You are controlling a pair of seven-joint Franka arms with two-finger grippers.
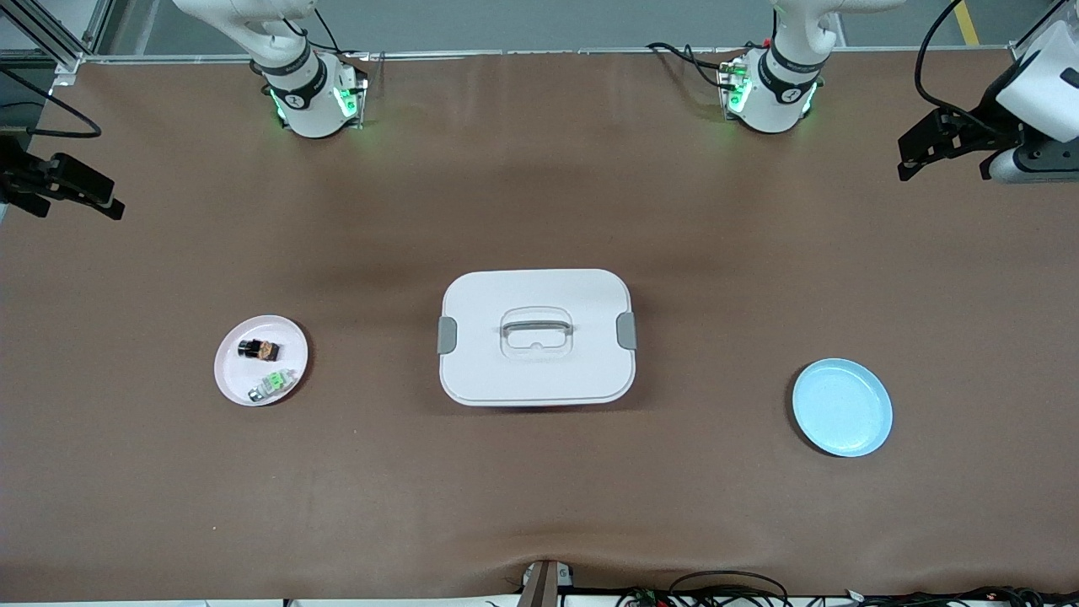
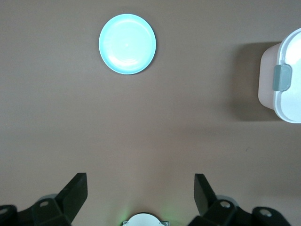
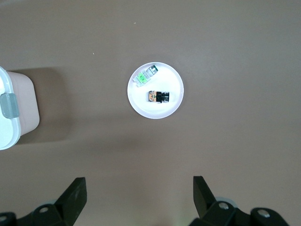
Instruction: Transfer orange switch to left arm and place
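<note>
The orange switch (image 1: 259,348) (image 3: 159,97), a tiny black block with an orange end, lies on a pink plate (image 1: 234,371) (image 3: 160,111) toward the right arm's end of the table. The white box (image 1: 537,371) (image 2: 288,101) (image 3: 10,127) with grey latches stands mid-table. High over the right arm's end of the table, my right gripper (image 1: 105,199) (image 3: 138,182) hangs open and holds nothing. My left gripper (image 1: 906,160) (image 2: 140,179) hangs open and empty over the left arm's end.
A small green and silver switch (image 1: 274,384) (image 3: 146,75) shares the pink plate, nearer the front camera than the orange one. A blue plate (image 1: 841,407) (image 2: 127,43) with nothing on it sits toward the left arm's end. Cables run along the table's near edge.
</note>
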